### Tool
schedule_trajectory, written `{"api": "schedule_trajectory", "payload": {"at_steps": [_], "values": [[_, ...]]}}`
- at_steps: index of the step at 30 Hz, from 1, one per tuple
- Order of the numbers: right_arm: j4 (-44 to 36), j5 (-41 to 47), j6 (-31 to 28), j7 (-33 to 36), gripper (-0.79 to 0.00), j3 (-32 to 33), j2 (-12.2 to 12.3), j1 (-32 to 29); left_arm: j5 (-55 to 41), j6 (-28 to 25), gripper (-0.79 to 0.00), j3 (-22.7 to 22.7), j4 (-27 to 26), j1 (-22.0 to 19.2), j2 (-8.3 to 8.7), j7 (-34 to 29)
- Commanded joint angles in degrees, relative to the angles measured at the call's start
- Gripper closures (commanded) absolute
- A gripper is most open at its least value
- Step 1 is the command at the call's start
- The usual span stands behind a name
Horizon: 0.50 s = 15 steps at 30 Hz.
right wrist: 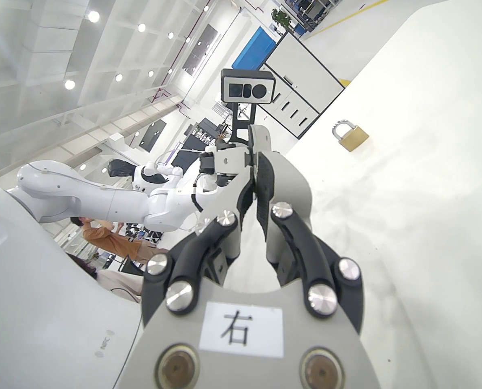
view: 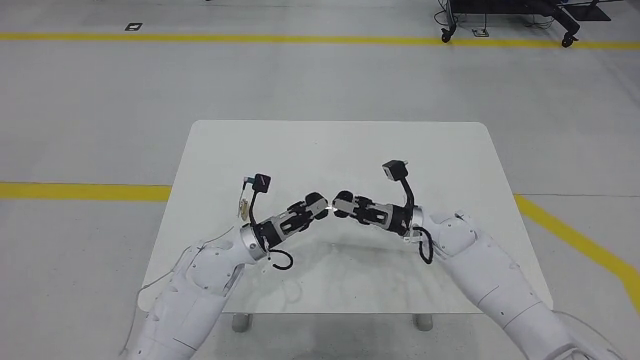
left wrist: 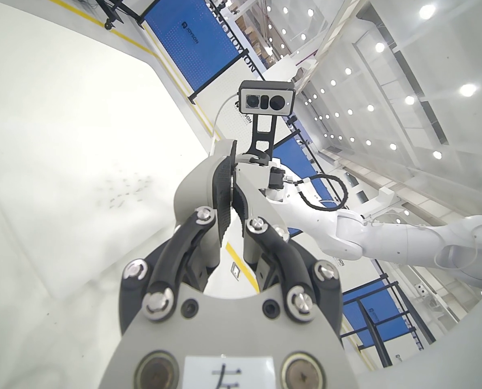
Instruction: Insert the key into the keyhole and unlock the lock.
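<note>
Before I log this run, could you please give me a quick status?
Left pincer and right pincer shut, tip to tip over table. Padlock flat on table near left wrist, untouched. Nothing blocking it.

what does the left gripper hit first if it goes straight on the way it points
The right gripper: it faces the left gripper tip to tip, seemingly just ahead, though the gap is hard to judge.

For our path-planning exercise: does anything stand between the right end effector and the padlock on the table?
Yes. From above, the left end effector meets the right end effector tip to tip, and the padlock lies on the table beyond it, beside the left arm. That arm likely blocks a straight path.
</note>
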Motion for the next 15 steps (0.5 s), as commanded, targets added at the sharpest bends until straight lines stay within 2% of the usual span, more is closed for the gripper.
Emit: {"api": "schedule_trajectory", "payload": {"at_steps": [1, 2, 3, 10, 11, 12, 15], "values": [[0.1, 0.7, 0.1, 0.9, -0.065, -0.1, 0.0, 0.1, 1.5, -0.2, 0.000, 0.1, -0.1, 0.0, 0.01, 0.8], [0.2, 0.9, 0.2, 1.3, -0.015, -0.1, 0.0, 0.2, 2.0, -0.2, 0.000, 0.2, -0.1, 0.0, 0.00, 1.1], [0.3, 1.0, 0.3, 1.6, 0.000, -0.2, 0.0, 0.3, 2.4, -0.3, 0.000, 0.4, -0.1, 0.0, -0.01, 1.4], [1.0, 1.9, 0.2, 3.2, 0.000, -0.1, -0.1, 0.6, 3.7, -0.3, -0.006, 0.7, 0.2, -0.3, 0.00, 2.4], [1.0, 2.1, 0.2, 3.4, 0.000, 0.0, -0.1, 0.7, 3.5, -0.4, -0.314, 0.6, 0.3, -0.3, 0.02, 2.5], [1.0, 2.3, 0.1, 3.6, 0.000, 0.1, -0.1, 0.7, 3.4, -0.3, -0.785, 0.6, 0.5, -0.4, 0.04, 2.4], [1.0, 2.8, 0.0, 4.1, 0.000, 0.6, 0.0, 0.7, 3.2, -0.3, -0.785, 0.1, 0.9, -0.7, 0.11, 2.8]]}}
